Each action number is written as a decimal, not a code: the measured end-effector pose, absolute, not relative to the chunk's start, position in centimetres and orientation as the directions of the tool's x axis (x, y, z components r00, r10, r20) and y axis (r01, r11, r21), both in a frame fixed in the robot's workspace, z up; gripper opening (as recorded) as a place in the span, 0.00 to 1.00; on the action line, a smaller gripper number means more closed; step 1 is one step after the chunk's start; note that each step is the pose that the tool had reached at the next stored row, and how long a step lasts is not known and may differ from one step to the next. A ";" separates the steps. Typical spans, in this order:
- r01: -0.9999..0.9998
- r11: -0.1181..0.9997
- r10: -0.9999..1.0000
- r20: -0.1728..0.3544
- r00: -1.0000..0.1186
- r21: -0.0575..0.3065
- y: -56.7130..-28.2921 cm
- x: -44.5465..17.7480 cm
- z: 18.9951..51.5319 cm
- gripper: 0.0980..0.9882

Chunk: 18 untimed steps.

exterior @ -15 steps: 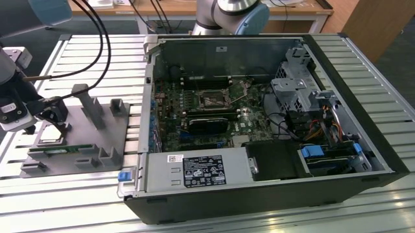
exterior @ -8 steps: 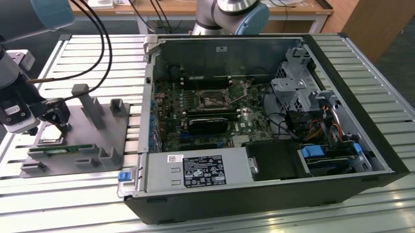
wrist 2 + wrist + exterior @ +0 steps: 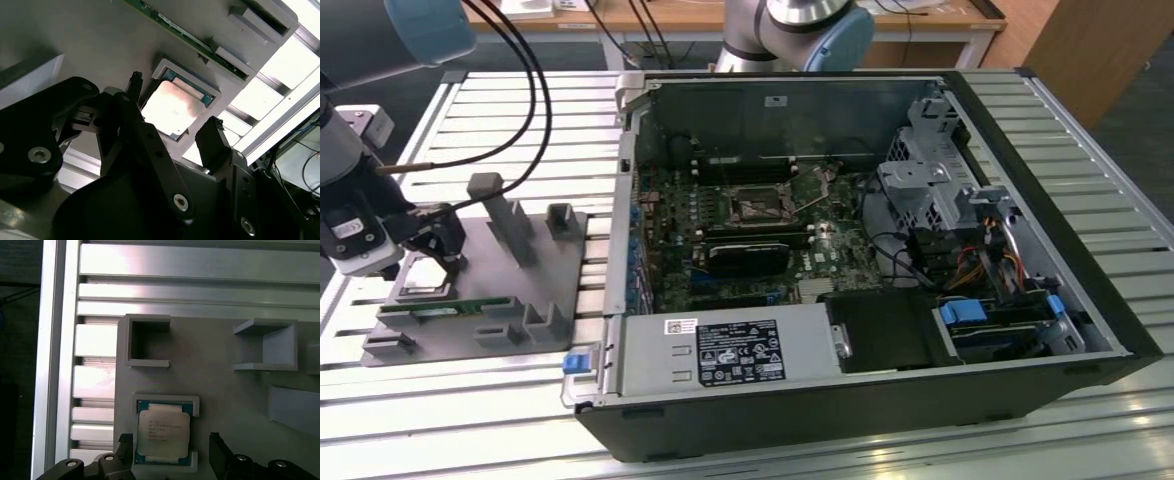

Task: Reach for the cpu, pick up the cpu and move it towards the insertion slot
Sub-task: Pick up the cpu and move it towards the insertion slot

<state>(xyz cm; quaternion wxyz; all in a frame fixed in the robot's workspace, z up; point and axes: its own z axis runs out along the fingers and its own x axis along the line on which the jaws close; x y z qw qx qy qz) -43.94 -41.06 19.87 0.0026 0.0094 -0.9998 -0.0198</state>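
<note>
Pincer fingers stand well apart, wider than the chip, one on each side of the small flat square cpu with its silvery-grey metal top, and they hold nothing. Whether the tips touch the moulding around it I cannot tell. The cpu lies flat in its shallow framed recess on the grey plastic fixture with upright posts, just beside the long thin green memory stick. The fixture sits on the slatted aluminium worktop at the exterior view's left. I judge the reach to be all but finished and the pick-up not yet made, since in both wrist views the chip sits centred between the black fingers. A clean grasp from here would, I think, call for the fingers to meet the chip's opposite edges squarely and low enough to catch its thin rim without pressing on the recess walls, with a straight lift clear of the frame. The insertion slot — a small square black socket with a thin silvery frame on the green circuit board — lies well apart, inside the open black computer case.
</note>
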 end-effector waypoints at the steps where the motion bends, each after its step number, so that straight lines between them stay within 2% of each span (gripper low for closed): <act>1: -0.019 0.999 -0.019 0.005 -1.000 0.040 -41.1 -43.9 19.8 0.68; 3: -0.019 0.999 -0.019 0.005 -1.000 0.040 -41.1 -43.9 19.8 0.70; 4: -0.019 0.999 -0.019 0.005 -1.000 0.040 -41.1 -43.9 19.7 0.77; 18: -0.012 0.999 -0.012 0.005 -1.000 0.039 -40.9 -44.0 19.1 0.77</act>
